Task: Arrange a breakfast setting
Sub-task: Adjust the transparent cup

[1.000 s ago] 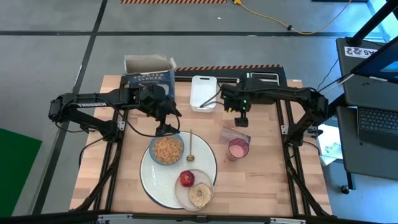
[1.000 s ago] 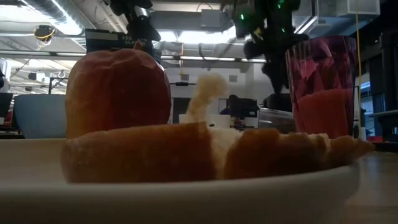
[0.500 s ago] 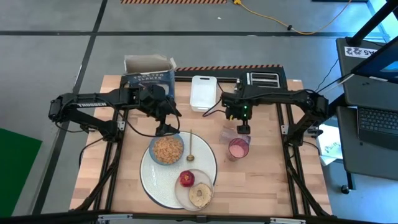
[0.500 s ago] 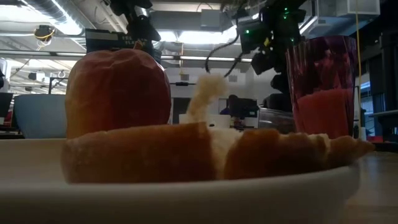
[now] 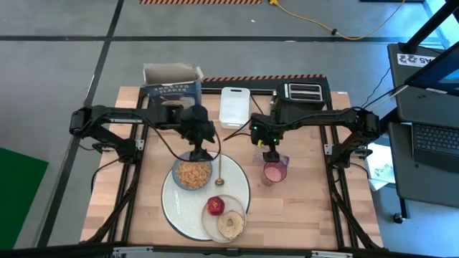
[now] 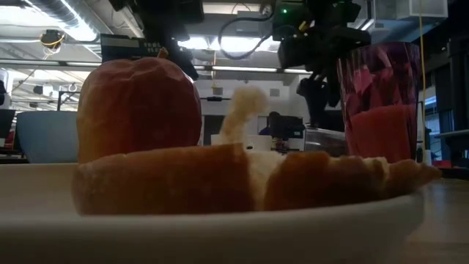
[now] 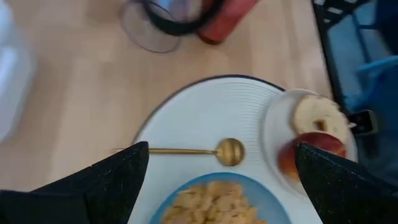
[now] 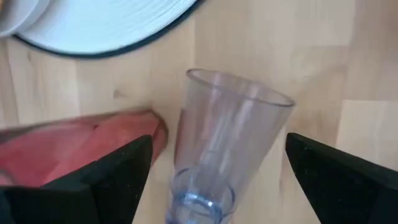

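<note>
A: Breakfast setting first: where does it sit?

B: In the lower middle of the high view. The big round white plate [image 5: 179, 208] carries the small blue bowl [image 5: 192, 173] of cereal at its upper left and the gold metal spoon [image 5: 220, 172] just right of the bowl. The small cream plate [image 5: 225, 220] overlaps its lower right rim, with the red apple [image 5: 214, 206] and the toasted bread round [image 5: 230, 224] on it.

A: And the cups?

B: A pink-filled cup [image 5: 274, 173] stands right of the big plate. A clear cup [image 8: 221, 158] lies on its side just beside it.

A: The grippers?

B: The left gripper [image 5: 201, 148] hangs over the bowl's upper edge, fingers [image 7: 99, 180] spread wide, holding nothing. The right gripper [image 5: 272, 153] hovers over the cups, fingers [image 8: 106, 174] parted on either side of the clear cup, not gripping it.
</note>
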You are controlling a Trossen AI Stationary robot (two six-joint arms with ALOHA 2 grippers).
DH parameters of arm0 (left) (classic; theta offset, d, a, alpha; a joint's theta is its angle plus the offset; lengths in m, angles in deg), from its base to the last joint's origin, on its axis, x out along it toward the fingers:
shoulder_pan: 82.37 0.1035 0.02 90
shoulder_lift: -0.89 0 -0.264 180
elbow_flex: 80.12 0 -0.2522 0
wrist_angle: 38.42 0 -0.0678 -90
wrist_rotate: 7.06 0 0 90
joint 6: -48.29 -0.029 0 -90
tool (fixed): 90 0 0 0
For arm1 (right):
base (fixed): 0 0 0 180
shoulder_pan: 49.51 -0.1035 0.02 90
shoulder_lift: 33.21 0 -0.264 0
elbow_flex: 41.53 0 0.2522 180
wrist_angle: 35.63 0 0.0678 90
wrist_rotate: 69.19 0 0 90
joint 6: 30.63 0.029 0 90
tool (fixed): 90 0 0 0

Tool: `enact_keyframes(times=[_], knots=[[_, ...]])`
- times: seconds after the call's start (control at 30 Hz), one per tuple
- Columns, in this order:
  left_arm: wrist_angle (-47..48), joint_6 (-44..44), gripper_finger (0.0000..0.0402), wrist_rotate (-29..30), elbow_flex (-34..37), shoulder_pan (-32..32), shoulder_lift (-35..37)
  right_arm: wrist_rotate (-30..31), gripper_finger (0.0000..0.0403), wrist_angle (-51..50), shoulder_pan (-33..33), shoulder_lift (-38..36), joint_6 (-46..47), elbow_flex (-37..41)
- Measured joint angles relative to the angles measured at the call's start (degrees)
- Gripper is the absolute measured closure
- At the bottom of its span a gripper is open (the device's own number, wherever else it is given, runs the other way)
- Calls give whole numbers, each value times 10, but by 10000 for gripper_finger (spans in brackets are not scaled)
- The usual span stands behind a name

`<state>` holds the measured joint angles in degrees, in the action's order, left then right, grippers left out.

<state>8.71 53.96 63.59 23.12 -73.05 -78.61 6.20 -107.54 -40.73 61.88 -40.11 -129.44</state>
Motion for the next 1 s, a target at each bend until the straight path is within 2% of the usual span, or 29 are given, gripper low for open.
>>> enact_keyframes(times=[0.27, 0.57, 0.77, 1.0], knots=[[-19, 0, 11, -65, 0, -2, -37, 7, 36, 25, 3, 0, 18, 8], [-49, -1, 11, -54, 0, -1, -36, -51, 36, 70, 3, -3, 40, 75], [-48, -1, 11, -54, 0, -1, -36, 6, 36, 81, 2, 0, 31, 84], [-50, 0, 11, -54, 0, -2, -35, -5, 36, 89, 2, 1, 16, 83]])
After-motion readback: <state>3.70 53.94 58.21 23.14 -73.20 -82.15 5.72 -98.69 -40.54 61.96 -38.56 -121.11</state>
